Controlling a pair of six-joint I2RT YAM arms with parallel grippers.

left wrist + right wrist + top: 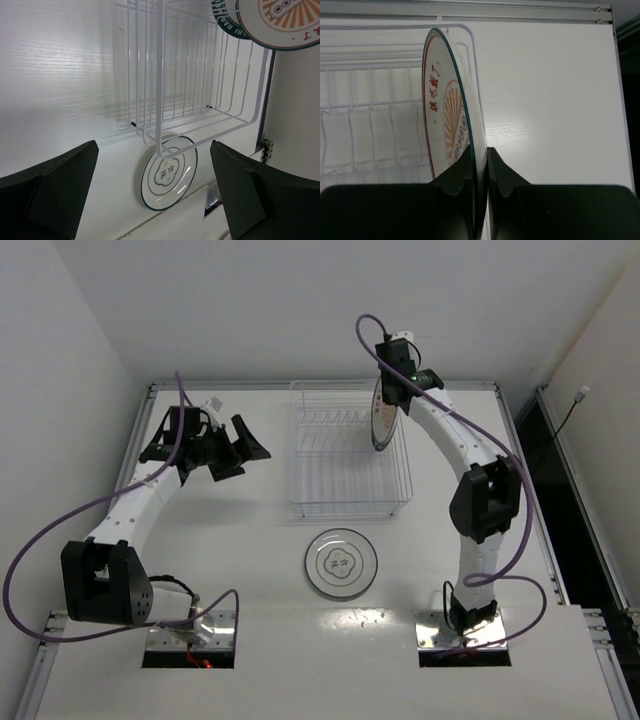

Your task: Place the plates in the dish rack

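Right gripper (479, 156) is clamped on the rim of the orange sunburst plate (447, 115), which stands on edge beyond its fingertips, over the right side of the dish rack (350, 508) toward the worktop's (250, 570) far edge. Red characters ring its white face. Left gripper (242, 453), jaws apart, hangs left of the rack. The green-ringed plate (341, 563) lies flat just before the rack.
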